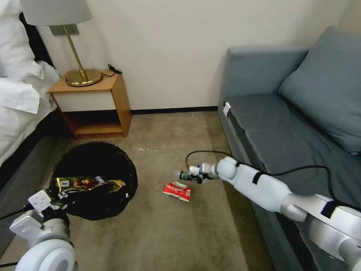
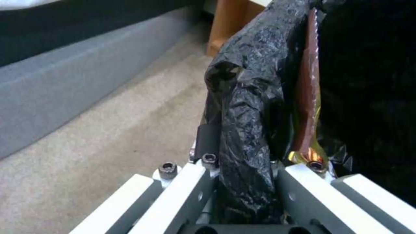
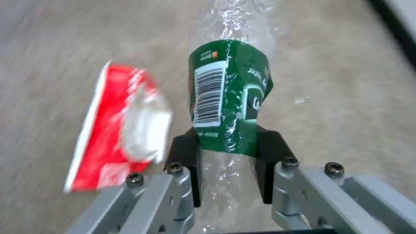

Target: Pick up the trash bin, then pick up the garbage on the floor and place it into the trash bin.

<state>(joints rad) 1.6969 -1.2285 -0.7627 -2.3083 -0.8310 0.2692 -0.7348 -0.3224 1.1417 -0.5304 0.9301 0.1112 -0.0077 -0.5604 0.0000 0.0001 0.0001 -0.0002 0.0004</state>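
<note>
Your right gripper (image 3: 227,152) is closed on the clear green-labelled bottle (image 3: 229,107), the dark pads pinching it across the near edge of the label, so the bottle's long axis runs straight out ahead of the wrist, in line with the forearm. In the head view the right gripper (image 1: 195,176) hangs over open carpet (image 1: 180,233), just beside the front edge of the sofa (image 1: 240,124), and the bottle (image 1: 185,175) points toward your left side. That is where the trash bin (image 1: 96,177) lies: well apart from the bottle, across bare carpet, near the foot of the nightstand (image 1: 94,101). Your left gripper (image 2: 242,182) is clamped on the bin's near rim, its jaws pinching the black bag folded over the edge, and the gold-brown snack wrapper (image 1: 88,183) already lies inside, one end of it close by the left fingers (image 2: 303,182). So the move to come, as I judge it, is a sideways carry leftward with the bottle leading base-first toward the bin's open mouth. The red-and-white packet (image 1: 177,191) lies flat on the carpet just below and slightly left of the held bottle, not touching it, nearer your right arm than your left, and it is not yet collected.
</note>
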